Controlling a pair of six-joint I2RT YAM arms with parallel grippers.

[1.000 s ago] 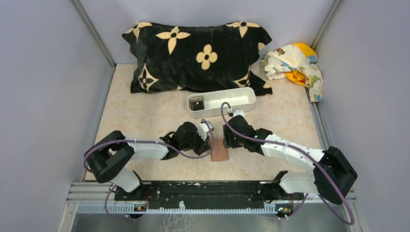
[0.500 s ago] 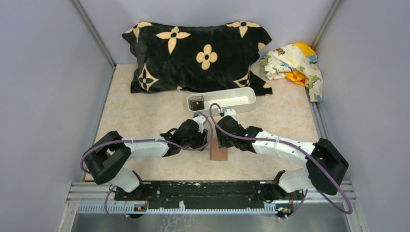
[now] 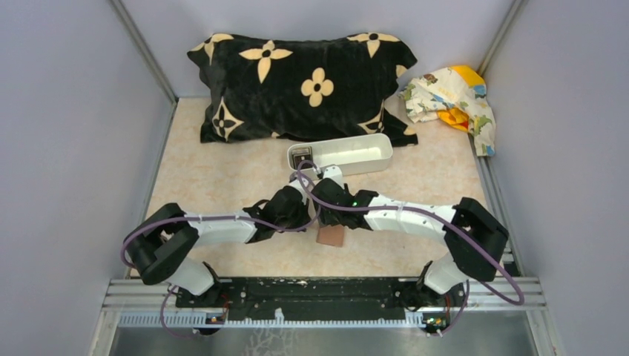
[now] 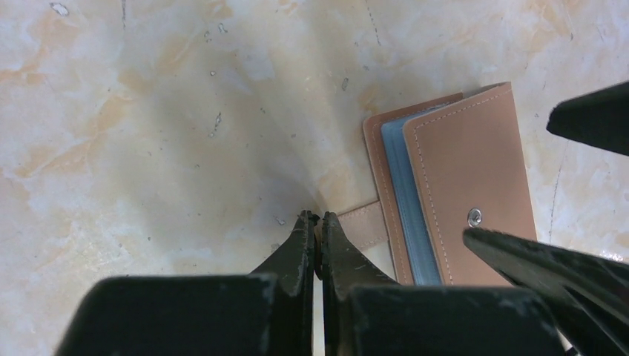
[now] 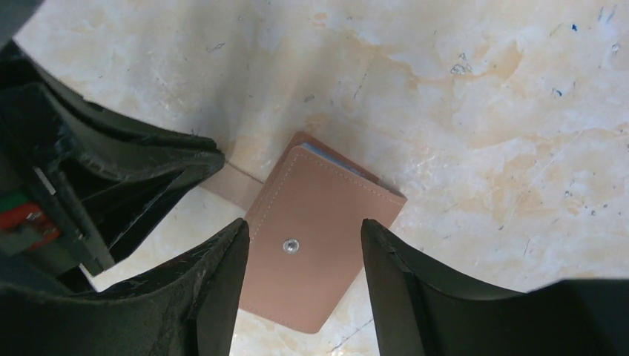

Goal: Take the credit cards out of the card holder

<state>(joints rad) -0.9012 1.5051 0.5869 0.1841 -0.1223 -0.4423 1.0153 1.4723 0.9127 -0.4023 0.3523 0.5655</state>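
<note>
Crowding the wallet point(image 3: 331, 236) with the left gripper point(image 4: 317, 222), closed tight at the end of the strap point(image 4: 363, 222), and the right gripper point(image 5: 304, 241), spread wide over the cover, blocking approach from the left, from behind and from above. Leaving bare table point(image 3: 222, 178) free at the wallet's near side and far out on both flanks. Walling off the back with the white tray point(image 3: 371, 167), the pillow point(image 3: 304, 85) and the crumpled cloth point(image 3: 452, 96).

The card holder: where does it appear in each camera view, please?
Top external: card holder at centre, partly hidden by the arms.
Left wrist: card holder right of centre, closed, brown cover up.
Right wrist: card holder at centre, inside the open right gripper.
Shared landmark: its metal snap, visible in both wrist views.
</note>
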